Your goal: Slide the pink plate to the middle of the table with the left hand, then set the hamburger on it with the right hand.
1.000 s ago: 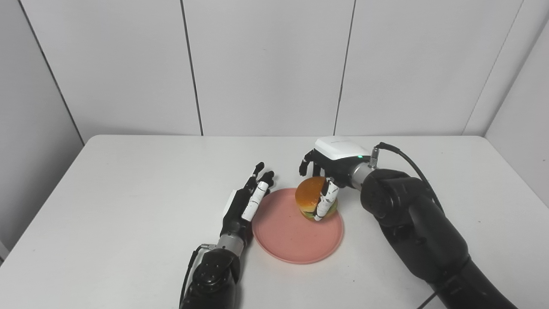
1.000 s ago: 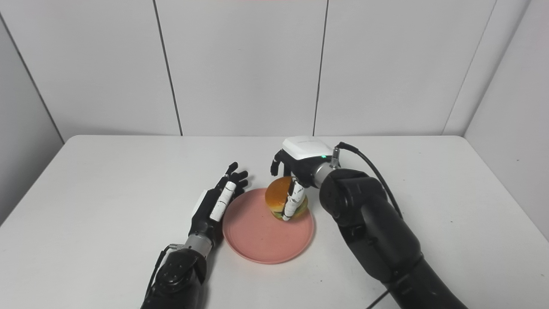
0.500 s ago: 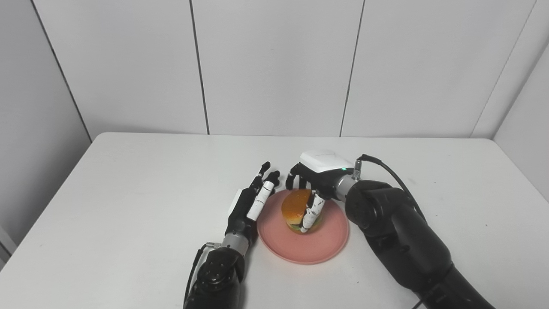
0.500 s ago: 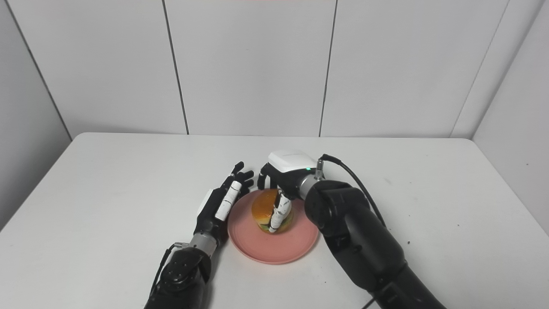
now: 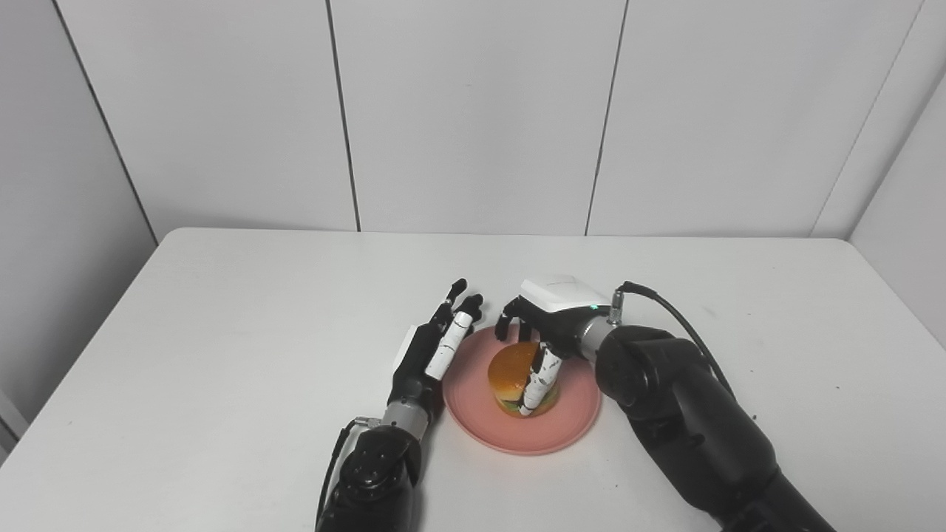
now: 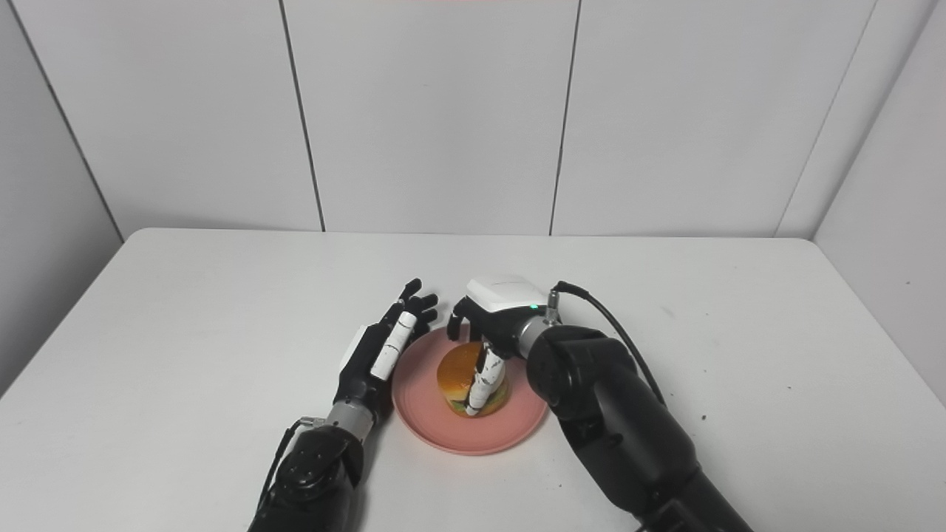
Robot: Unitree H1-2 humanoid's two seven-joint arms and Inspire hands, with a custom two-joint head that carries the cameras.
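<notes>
A: Where's the hamburger (image 5: 517, 377) sitting?

B: On the pink plate (image 5: 569, 425), mid tabletop (image 5: 222, 332), with the right hand (image 5: 543, 336) wrapped over it from behind, fingers pinching its sides.

A: So which way out?

B: Probably up and back toward the right; the burger sits directly under that palm. The left hand (image 5: 436, 347) lies spread, holding nothing, against the plate's left rim.

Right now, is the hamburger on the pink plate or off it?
On it. The hamburger stands upright on the pink plate, with the right hand closed around it.
</notes>
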